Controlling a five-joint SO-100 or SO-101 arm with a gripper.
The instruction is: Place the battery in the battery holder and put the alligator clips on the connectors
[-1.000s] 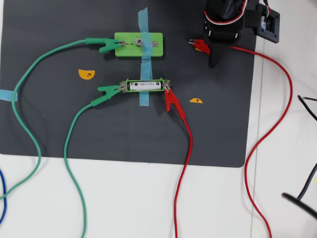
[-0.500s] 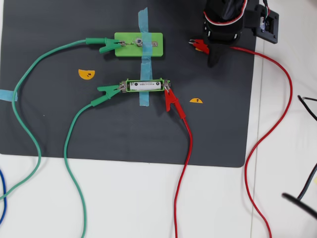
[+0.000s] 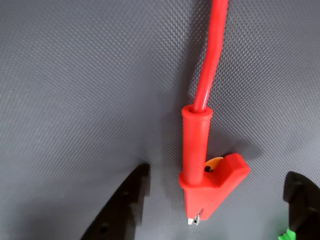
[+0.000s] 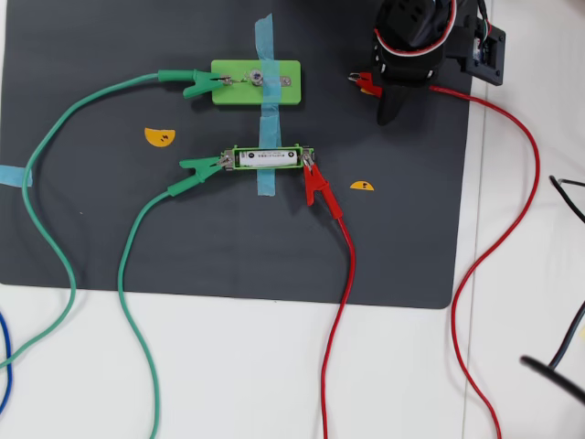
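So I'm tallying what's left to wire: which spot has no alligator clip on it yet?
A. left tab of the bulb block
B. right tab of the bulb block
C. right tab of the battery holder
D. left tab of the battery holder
B: the overhead view shows the bulb block's right tab bare, the last red alligator clip lying on the mat beside the claw.

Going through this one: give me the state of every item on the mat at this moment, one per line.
Battery: seated in the battery holder.
Holder's green clip: on left tab.
Holder's red clip: on right tab.
Bulb block: green clip on left connector; right connector bare.
Loose red clip: lying on the mat, unattached.
Gripper: open, fingers either side of that clip.
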